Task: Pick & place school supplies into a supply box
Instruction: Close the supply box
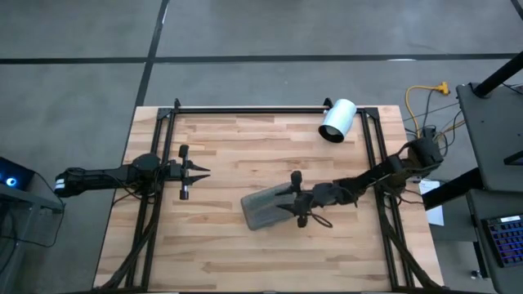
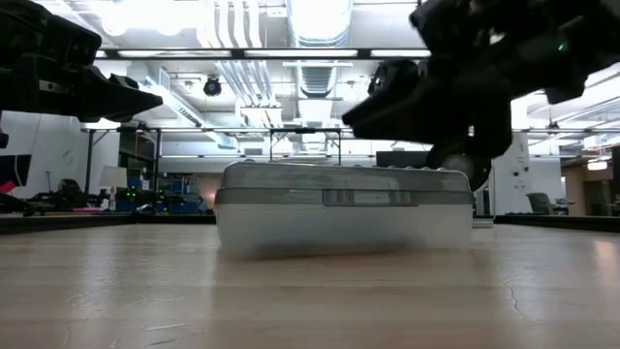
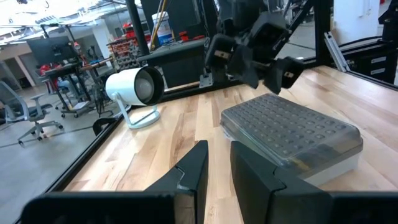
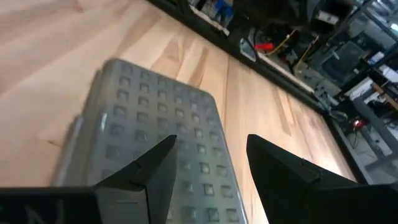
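No brand, label or writing is showing itself legibly anywhere on the supply box (image 1: 265, 209), on the white cylinder (image 1: 337, 120) or on my arms. The supply box is lying flat on the tabletop (image 1: 221, 253) a little right of centre, turned slightly askew, its grey textured lid closed; whether any school supplies are lying inside I cannot tell through the cloudy wall. The box is sitting well in from every edge of the tabletop, with bare wood opening wide toward the near edge and toward my left side, and a black frame rail (image 1: 253, 109) is running along the far edge with struts down both sides. The white cylinder is held up on a stand at the far right corner, well apart from the box. My right gripper (image 1: 296, 198) is reaching in low from the right, the arm stretching out across the tabletop, and it is hovering just above the right end of the lid with its jaws partly open, holding nothing. My left gripper (image 1: 201, 171) is waiting over the left part of the tabletop, the arm lying nearly level and pointing toward the centre, well apart from the box; its jaws are standing narrowly apart with nothing between them.
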Robot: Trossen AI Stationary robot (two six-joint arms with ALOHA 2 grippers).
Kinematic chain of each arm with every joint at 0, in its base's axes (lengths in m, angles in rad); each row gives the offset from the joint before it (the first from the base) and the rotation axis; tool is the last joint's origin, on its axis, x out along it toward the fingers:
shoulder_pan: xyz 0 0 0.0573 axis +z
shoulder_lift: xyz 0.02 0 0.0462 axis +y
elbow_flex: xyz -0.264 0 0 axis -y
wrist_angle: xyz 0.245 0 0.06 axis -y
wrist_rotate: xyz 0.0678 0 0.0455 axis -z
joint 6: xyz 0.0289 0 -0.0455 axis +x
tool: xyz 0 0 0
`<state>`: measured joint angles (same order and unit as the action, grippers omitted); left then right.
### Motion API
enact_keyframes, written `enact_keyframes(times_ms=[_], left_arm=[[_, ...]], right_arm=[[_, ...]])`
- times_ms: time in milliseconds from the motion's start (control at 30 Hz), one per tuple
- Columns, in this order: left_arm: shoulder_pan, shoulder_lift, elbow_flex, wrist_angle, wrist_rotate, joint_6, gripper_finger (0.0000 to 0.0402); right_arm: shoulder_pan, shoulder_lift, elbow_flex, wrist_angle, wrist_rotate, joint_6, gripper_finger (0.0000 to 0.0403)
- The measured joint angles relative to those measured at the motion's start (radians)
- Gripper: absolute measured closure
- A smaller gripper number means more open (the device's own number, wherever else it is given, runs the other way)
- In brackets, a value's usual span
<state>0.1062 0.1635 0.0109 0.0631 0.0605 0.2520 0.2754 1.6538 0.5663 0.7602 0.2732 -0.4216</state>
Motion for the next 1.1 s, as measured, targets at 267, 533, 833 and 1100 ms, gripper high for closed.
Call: enact_keyframes(times_ms=[267,533,833,1100], left_arm=[[0.000,0.000,0.000,0.000,0.000,0.000,0.0348],[0.000,0.005,0.000,-0.008,0.000,0.000,0.0348],[0.000,0.006,0.000,-0.008,0.000,0.000,0.0348],[0.000,0.006,0.000,-0.007,0.000,0.000,0.0348]], right_arm=[[-0.036,0.094,0.037,0.006,-0.042,0.026,0.0220],[-0.046,0.103,0.079,-0.059,-0.127,0.147,0.0224],[-0.060,0.086,0.251,-0.489,-0.128,0.315,0.0223],[-0.062,0.088,0.284,-0.571,-0.240,0.352,0.0227]])
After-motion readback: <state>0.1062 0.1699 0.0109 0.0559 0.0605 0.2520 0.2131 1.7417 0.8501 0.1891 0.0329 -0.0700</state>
